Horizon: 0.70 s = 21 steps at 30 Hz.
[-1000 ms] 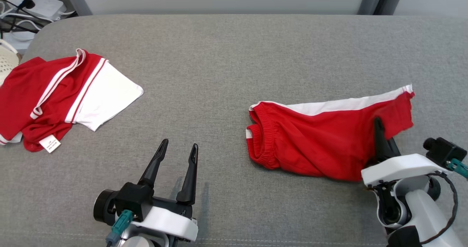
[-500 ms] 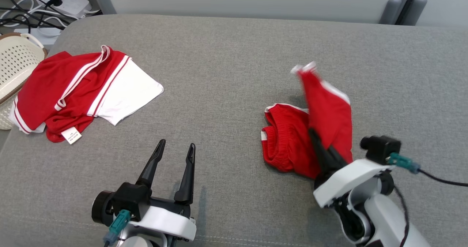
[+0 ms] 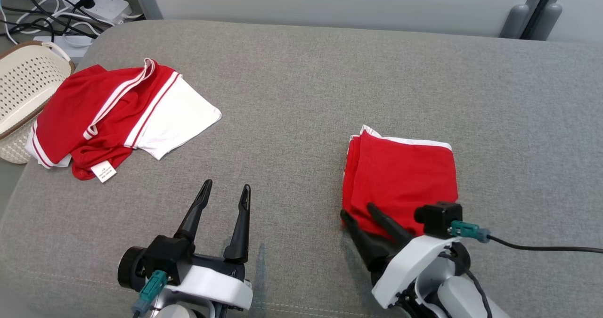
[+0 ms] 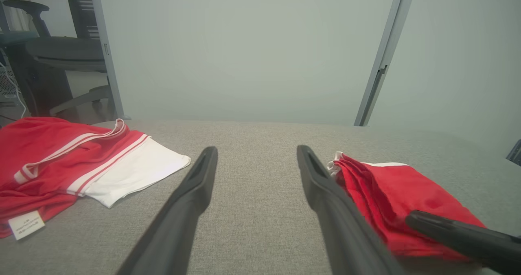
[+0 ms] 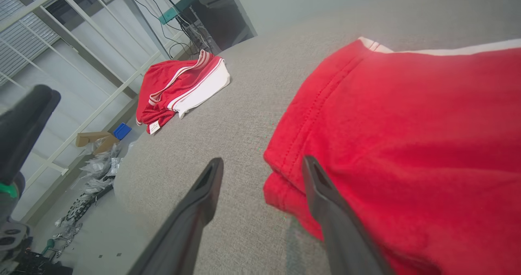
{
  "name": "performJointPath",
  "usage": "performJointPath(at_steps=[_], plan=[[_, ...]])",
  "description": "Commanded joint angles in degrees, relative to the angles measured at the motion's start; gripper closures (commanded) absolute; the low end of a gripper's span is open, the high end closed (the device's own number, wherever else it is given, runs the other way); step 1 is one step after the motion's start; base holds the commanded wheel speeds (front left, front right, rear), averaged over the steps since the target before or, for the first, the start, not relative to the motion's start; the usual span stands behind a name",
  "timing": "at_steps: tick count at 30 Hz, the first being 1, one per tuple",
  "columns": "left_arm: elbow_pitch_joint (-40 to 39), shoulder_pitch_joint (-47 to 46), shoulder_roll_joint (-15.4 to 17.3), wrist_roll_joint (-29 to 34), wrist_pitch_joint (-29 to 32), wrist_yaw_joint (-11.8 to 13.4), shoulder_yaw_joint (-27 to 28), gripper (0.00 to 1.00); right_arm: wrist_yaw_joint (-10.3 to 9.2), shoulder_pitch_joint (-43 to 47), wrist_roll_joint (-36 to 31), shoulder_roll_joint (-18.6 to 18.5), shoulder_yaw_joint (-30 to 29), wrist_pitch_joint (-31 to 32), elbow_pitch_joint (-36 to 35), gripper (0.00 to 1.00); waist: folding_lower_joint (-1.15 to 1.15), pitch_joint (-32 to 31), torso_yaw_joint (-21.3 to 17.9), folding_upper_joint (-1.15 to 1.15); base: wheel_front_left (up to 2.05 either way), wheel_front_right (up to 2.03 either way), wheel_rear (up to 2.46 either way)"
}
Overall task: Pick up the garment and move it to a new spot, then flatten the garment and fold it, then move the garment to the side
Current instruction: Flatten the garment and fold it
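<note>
Currently catalogued, one moment.

**Item 1: folded garment** (image 3: 403, 176). It lies right of centre on the desk (image 3: 301, 73), just in front of the robot's right arm. The fold looks made; the move to the side is not yet done.

**Item 2: right claw** (image 3: 356, 209). Fingers spread, pinching nothing. It sits low at the garment's near-left corner, one finger over the cloth edge and the other over bare desk.

**Item 3: left claw** (image 3: 227, 184). Fingers spread, empty, well apart from both garments.

**Risks**
- The finger over the corner could snag the top layer as the arm draws away and pull the fold open. Cause: soft cloth with nothing pinning the layers.
- A pinch on the top layer alone for the sideways move would likely peel the stack apart. Cause: several loose layers show at the left edge.
- Sliding rather than lifting may bunch the bottom layer. Cause: the desk's coarse weave looks grippy.

**Materials and shapes**
- Folded garment: matte red knit, roughly square and faintly rumpled. It has a stitched hem (image 5: 313, 108) and a narrow white band along the far edge.
- Desk: grey woven cover with a padded look and rounded corners.
- Second garment (image 3: 118, 115): red with white stripes and a white panel, crumpled, with a white label (image 3: 103, 171). It lies at the desk's left edge beside a perforated cream basket (image 3: 23, 77).
</note>
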Motion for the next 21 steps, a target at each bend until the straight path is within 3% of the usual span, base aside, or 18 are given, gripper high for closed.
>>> performJointPath(at_steps=[1,6,10,14,21], plan=[[-1.4,-0.68,0.26,-0.67,-0.34,0.44,1.78,0.0,0.01,0.46,1.21,0.58,2.37,-0.79,-2.33,0.0,0.0,-0.26,-0.03,0.0,0.0,0.0,0.0],[-1.37,-0.51,0.26,-0.54,-0.34,0.58,1.88,0.0,0.01,0.87,2.88,0.59,4.75,-1.22,-3.94,0.0,0.0,-0.64,-0.29,0.0,0.0,0.0,0.0],[-1.41,-0.16,0.26,-0.14,-0.34,0.74,2.35,0.0,0.01,0.32,0.22,0.59,4.86,-3.78,-4.96,0.0,0.0,-0.89,-1.17,0.0,0.0,0.0,0.0],[-1.83,-0.19,0.26,-0.21,-0.34,1.01,2.82,0.0,0.01,-0.72,-6.14,-1.43,2.22,-8.22,-5.46,0.0,0.0,-1.34,-2.72,0.0,0.0,0.0,0.0],[-2.4,-0.34,0.26,-1.17,-0.34,2.04,3.55,0.0,0.01,-0.32,-14.43,-2.23,-7.91,-10.81,-3.66,0.0,0.0,-1.95,-5.54,0.0,0.0,0.0,0.0]])
